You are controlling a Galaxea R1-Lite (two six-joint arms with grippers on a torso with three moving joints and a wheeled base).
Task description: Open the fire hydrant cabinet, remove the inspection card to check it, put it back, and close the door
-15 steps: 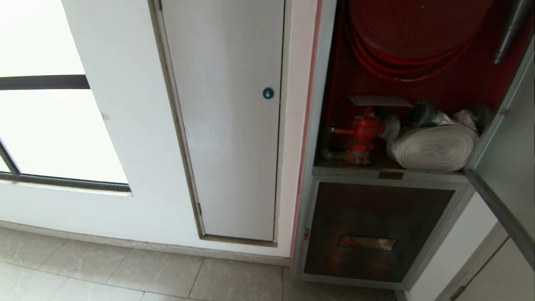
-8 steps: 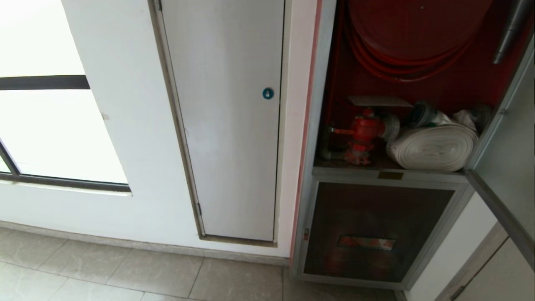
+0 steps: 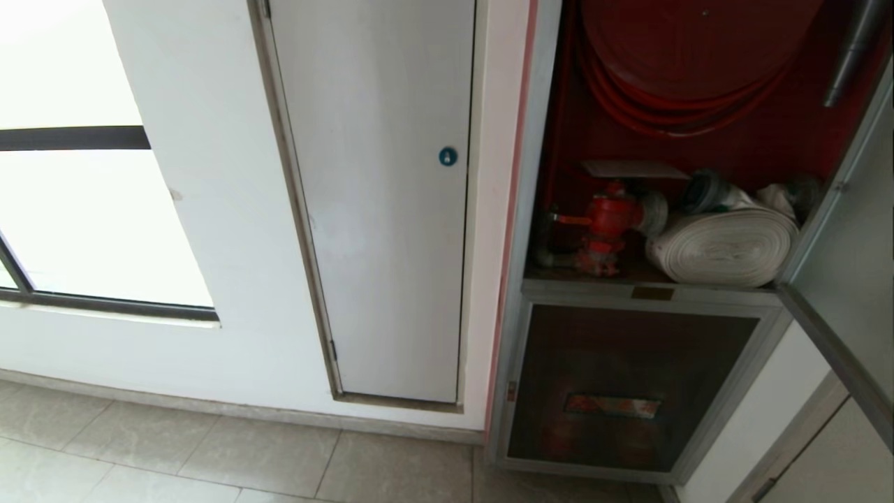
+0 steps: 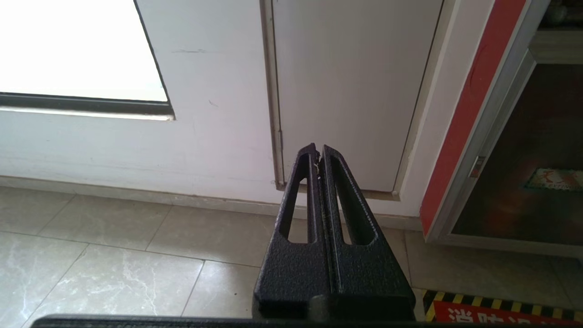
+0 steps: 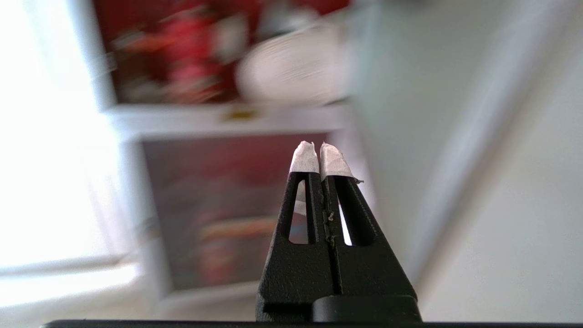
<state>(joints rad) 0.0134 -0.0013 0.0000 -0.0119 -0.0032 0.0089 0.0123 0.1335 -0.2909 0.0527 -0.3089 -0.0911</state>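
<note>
My right claw (image 5: 319, 157) (pinched together, empty) faces the cabinet (image 5: 218, 118); the door (image 3: 848, 279) stands open. Risk: my closed tips cannot grasp the card.

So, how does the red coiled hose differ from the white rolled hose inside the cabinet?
The red coiled hose hangs high in the fire hydrant cabinet, facing outward; the white rolled hose lies low on the shelf, on its side. The red coiled hose looks thin and round in loose loops; the white rolled hose is a flat band wound tight. Both sit in the upper compartment, whose door is open.
</note>
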